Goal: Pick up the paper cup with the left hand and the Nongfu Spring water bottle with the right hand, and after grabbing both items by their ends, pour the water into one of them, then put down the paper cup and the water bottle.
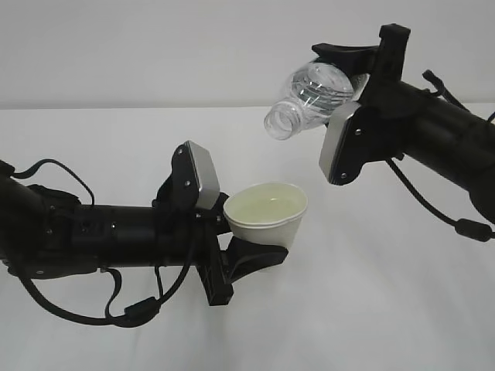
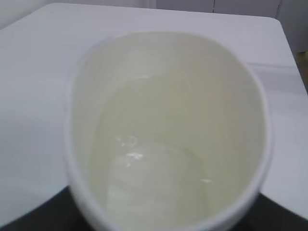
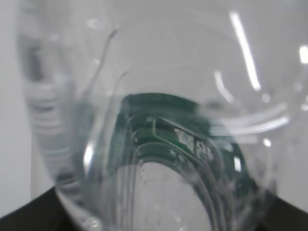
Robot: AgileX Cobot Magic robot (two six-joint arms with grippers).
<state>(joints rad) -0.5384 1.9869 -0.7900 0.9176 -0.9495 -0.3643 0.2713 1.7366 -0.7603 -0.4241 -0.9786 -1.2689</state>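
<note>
Up on the right, the right hand (image 1: pixel 357 73) has its black jaws clamped across the Nongfu Spring water bottle (image 1: pixel 309 97), holding it by the base end and well above the table (image 1: pixel 116 131). That bottle is tipped over, its open mouth aimed down and to the left, above the paper cup (image 1: pixel 267 216) without touching it. No stream shows between mouth and cup in the exterior view. Through the right wrist camera the clear bottle wall fills the picture, with the dark green label (image 3: pixel 159 122) showing through it (the white lettering is too blurred to read). Lower and near the centre, the left hand (image 1: pixel 251 251) grips the paper cup from its left side and underneath, low on its body, one black finger (image 1: pixel 259 259) wrapping under the near wall. That cup is held off the white table, roughly upright, tilted a little. Its pale cream inside holds the water (image 2: pixel 159 178), a shallow clear pool lying over the cup's bottom, seen plainly from the left wrist camera.
</note>
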